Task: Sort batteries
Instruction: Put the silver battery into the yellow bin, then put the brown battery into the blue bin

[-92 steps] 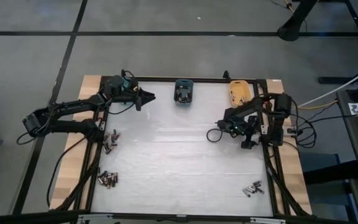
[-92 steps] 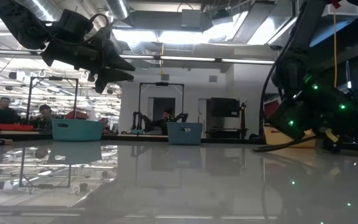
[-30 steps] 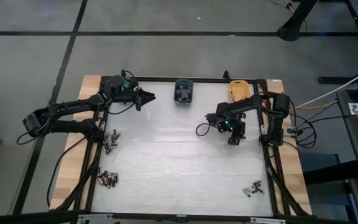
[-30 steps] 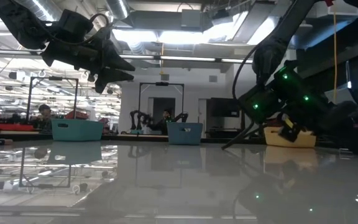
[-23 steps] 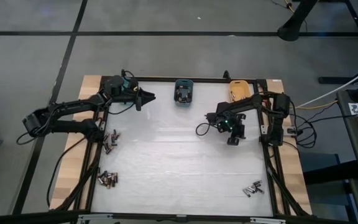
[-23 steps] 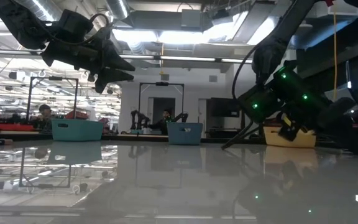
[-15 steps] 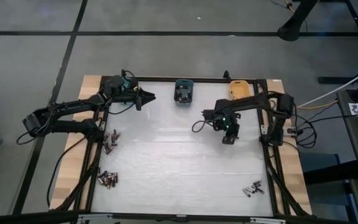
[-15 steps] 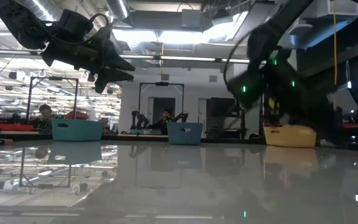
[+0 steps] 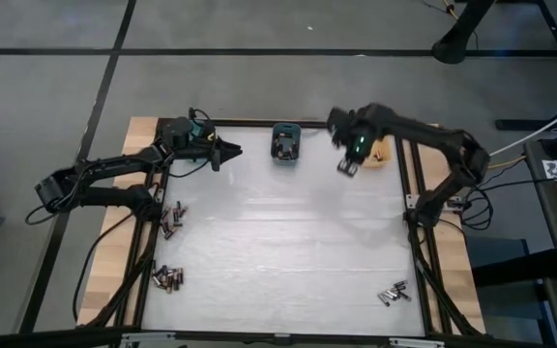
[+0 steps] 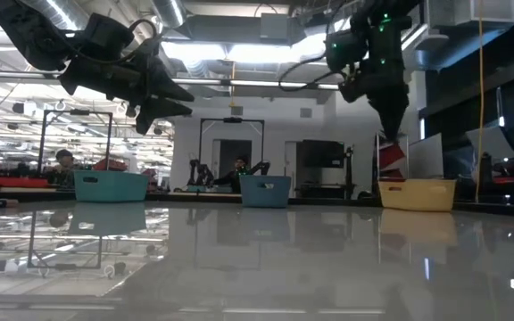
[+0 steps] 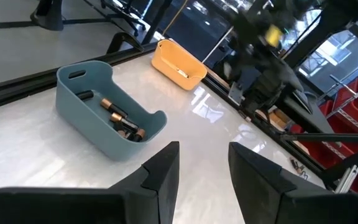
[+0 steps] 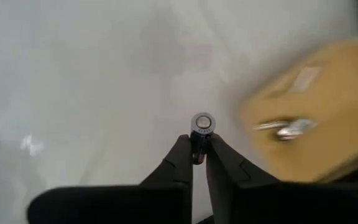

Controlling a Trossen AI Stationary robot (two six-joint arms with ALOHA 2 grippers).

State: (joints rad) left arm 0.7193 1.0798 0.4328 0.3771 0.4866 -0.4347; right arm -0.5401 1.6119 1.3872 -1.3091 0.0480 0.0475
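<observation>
the right gripper (image 12: 197, 152) hangs above the table's far edge, its fingers pinched narrow on a small dark cylindrical battery with a silvery end (image 12: 202, 126), long axis pointing out past the fingertips. the shallow orange plastic bin (image 12: 319, 115) lies just beside it, nearer this arm. the left gripper (image 11: 201, 165), half-open and empty, waits by the teal bin (image 11: 104, 115).

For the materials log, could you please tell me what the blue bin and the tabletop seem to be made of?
Blue bin: probably moulded plastic, matte; uniform colour, rounded walls, cut-out handle slot. Tabletop: smooth and glossy white, mirroring the bins and ceiling lights; the material itself is unclear.
</observation>
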